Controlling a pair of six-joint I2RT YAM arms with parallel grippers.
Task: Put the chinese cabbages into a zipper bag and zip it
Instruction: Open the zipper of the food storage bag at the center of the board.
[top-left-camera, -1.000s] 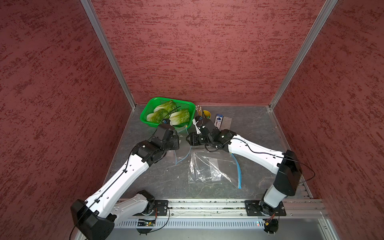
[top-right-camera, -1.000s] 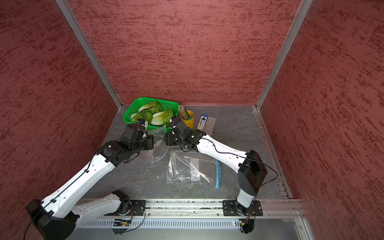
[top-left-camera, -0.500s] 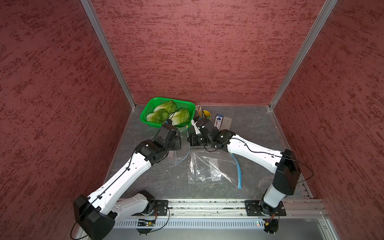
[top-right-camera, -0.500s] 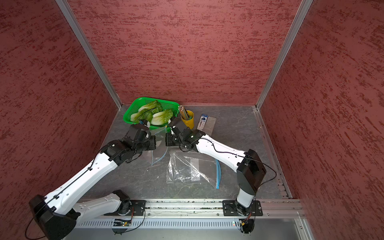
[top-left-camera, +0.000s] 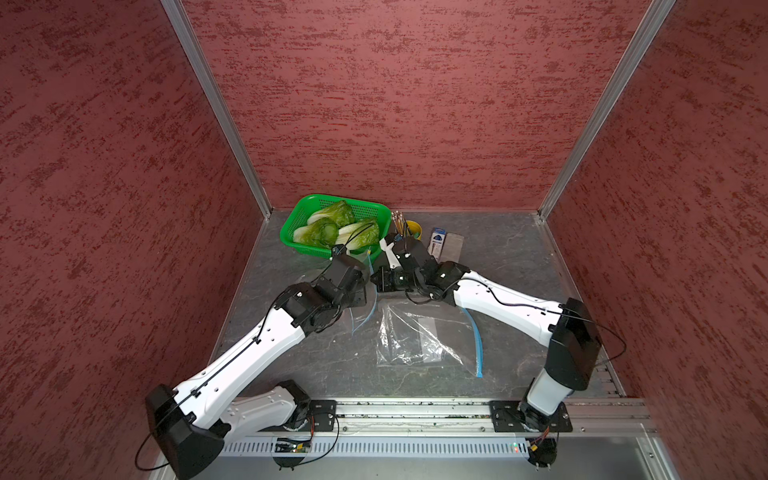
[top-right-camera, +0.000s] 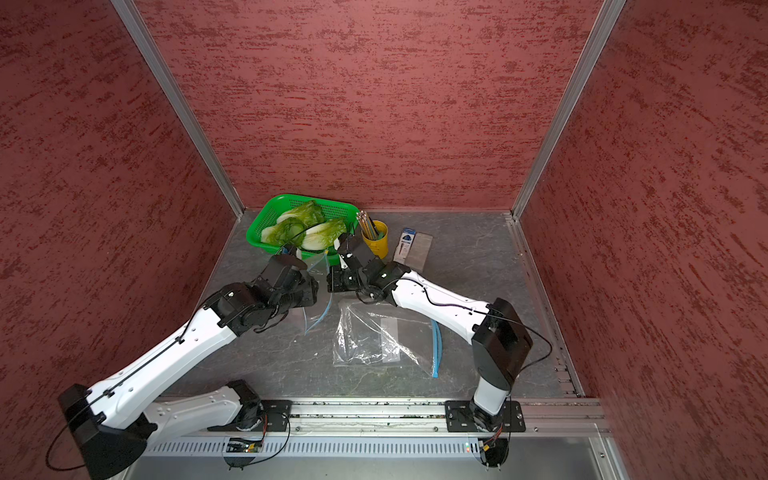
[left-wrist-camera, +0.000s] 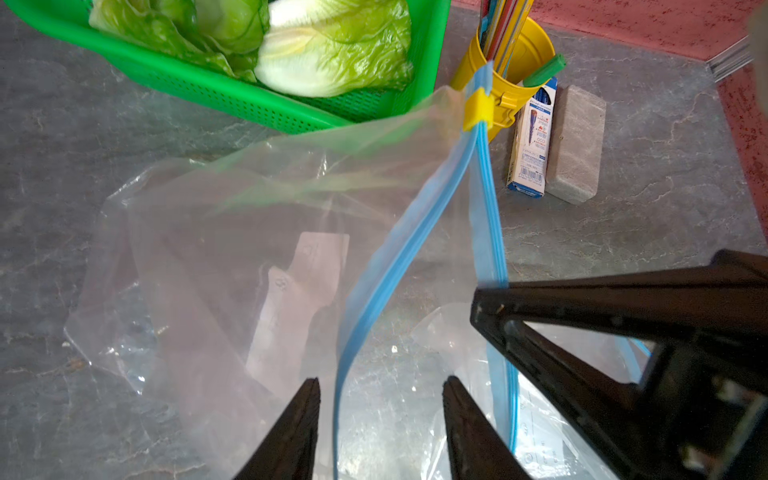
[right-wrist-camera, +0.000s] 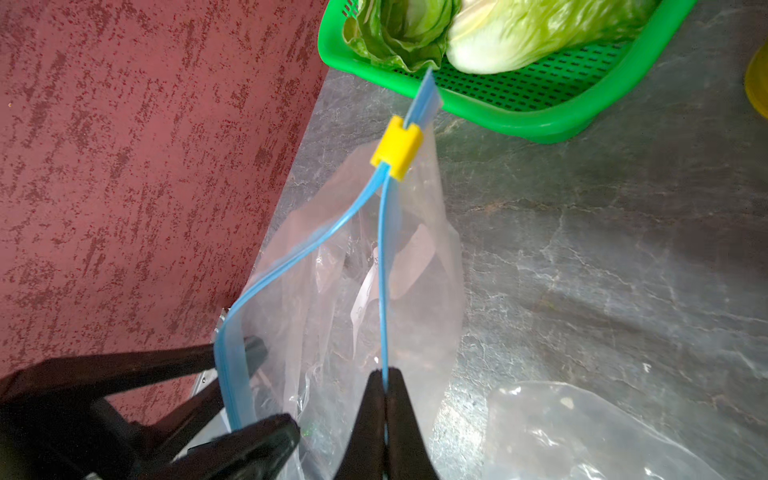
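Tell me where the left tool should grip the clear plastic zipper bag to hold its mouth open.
Take the clear plastic zipper bag by its free blue zipper strip, far from the small yellow slider. The strip runs between the open left tool's fingers, so close on its flat faces. The right tool pinches the opposite strip.

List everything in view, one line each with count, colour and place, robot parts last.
chinese cabbages: three, white and green, in the green basket.
green basket: one, green, at the table's back.
zipper bag: one, clear with a blue zip and a yellow slider, mouth open, between the grippers.
spare zipper bag: one, clear with a blue zip, flat on the table.
yellow cup: one, yellow, beside the basket, holding pencils.
box: one, blue and white, beside the cup.
grey block: one, grey, against the box.
left gripper: black, open around one zip edge.
right gripper: black, shut on the other zip edge.
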